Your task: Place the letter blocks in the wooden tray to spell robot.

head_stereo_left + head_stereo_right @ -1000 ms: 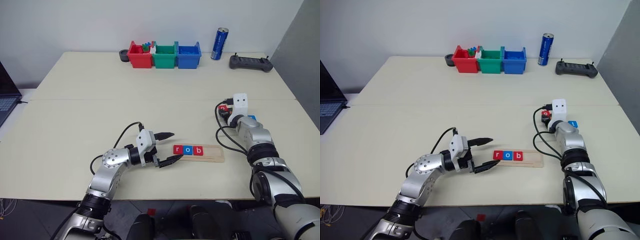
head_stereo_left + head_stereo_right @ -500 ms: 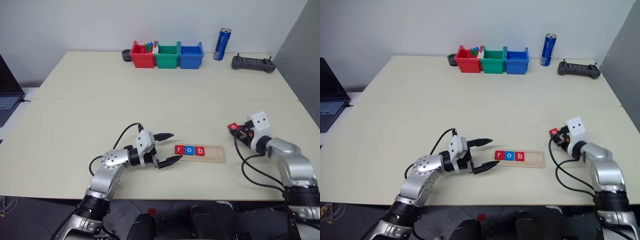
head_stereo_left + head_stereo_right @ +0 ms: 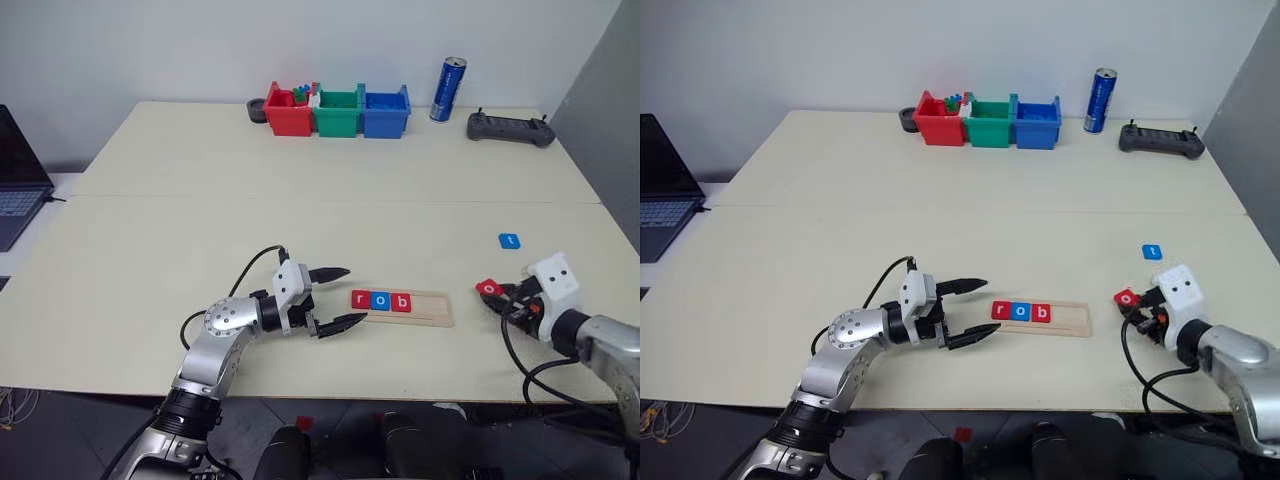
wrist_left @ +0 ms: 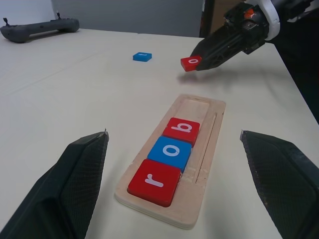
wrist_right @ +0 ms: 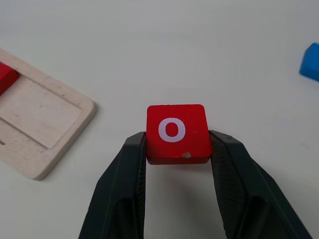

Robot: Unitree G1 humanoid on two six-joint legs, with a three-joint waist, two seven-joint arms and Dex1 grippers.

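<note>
The pale wooden tray (image 3: 405,305) lies flat on the worktop, holding red r (image 4: 154,181), blue o (image 4: 173,151) and red b (image 4: 181,130) at its left end. A red o block (image 5: 176,132) is pinched off the tray's right end. A blue t block (image 3: 510,240) lies farther back.

Pale cream tabletop (image 3: 200,220), seam running across its width. Far edge: three small plastic bins touching in a row, red bin (image 3: 286,112), green bin (image 3: 337,111), blue bin (image 3: 385,110); small mixed-colour toy pieces (image 3: 300,93) in the red one. Dark round object (image 3: 257,109) just beside the red bin. Upright blue drinks can (image 3: 446,89) near the blue bin. Dark grey handheld controller (image 3: 509,127) lying flat beyond the can. Open laptop (image 3: 17,175) at the left edge
</note>
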